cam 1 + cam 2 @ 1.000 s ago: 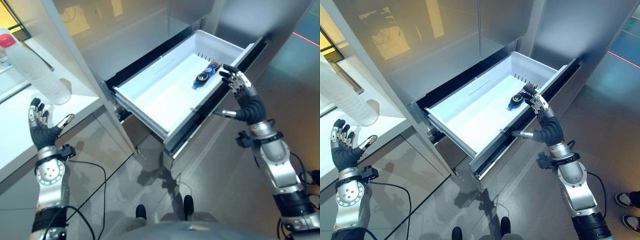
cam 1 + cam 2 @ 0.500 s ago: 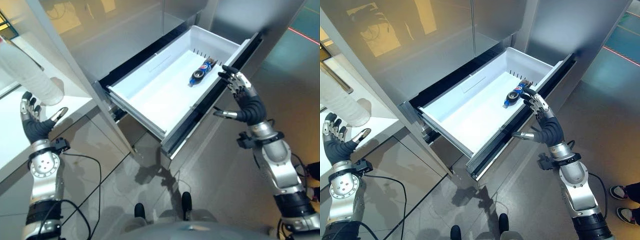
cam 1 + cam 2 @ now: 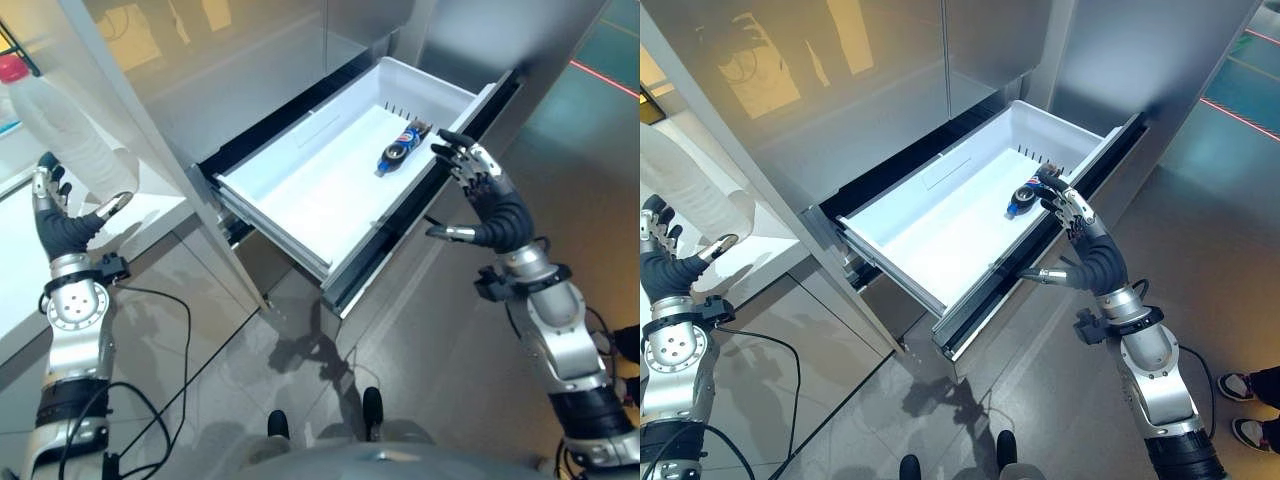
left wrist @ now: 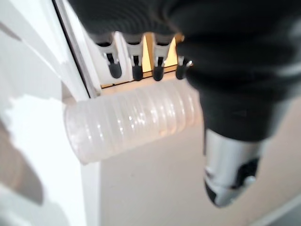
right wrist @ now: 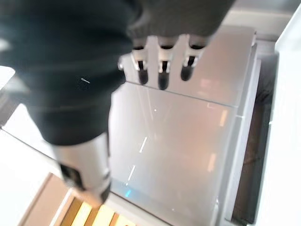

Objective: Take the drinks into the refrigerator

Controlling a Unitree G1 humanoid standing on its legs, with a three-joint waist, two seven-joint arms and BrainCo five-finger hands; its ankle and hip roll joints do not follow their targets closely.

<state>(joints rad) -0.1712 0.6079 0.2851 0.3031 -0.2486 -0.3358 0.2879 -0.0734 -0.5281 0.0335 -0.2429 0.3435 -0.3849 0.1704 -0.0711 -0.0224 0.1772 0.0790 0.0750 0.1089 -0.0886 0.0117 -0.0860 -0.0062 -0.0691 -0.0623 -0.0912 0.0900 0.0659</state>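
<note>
A small cola bottle (image 3: pixel 401 148) with a dark body and a blue label is lying on its side inside the pulled-out white refrigerator drawer (image 3: pixel 300 215), toward the drawer's far right corner, near a row of small slots in the back wall. Its print is too small to make out. The rest of the drawer's floor is showing bare white plastic.

The right hand (image 3: pixel 484 196) is hanging just beside the drawer's right front edge, near the cola bottle but apart from it. Its fingers are spreading straight and loose with the thumb sticking out sideways, and it is gripping nothing.

A large clear ribbed plastic bottle (image 3: pixel 70 135) with a red cap is standing tilted on the white counter (image 3: pixel 25 260) at the robot's left. The left hand (image 3: pixel 60 222) is rising just below and beside it, fingers upright and relaxed, thumb angling toward the bottle's base. In the left wrist view the fingers (image 4: pixel 135 63) are reaching straight past the ribbed bottle (image 4: pixel 131 122) without curling round it.

The steel refrigerator door (image 3: pixel 250 50) is standing shut above the drawer, reflecting warm light. The edge of the refrigerator cabinet (image 3: pixel 150 120) is rising between the large bottle and the open drawer. A person's shoes (image 3: pixel 1252 400) are showing on the grey floor (image 3: pixel 400 350) at the far right.
</note>
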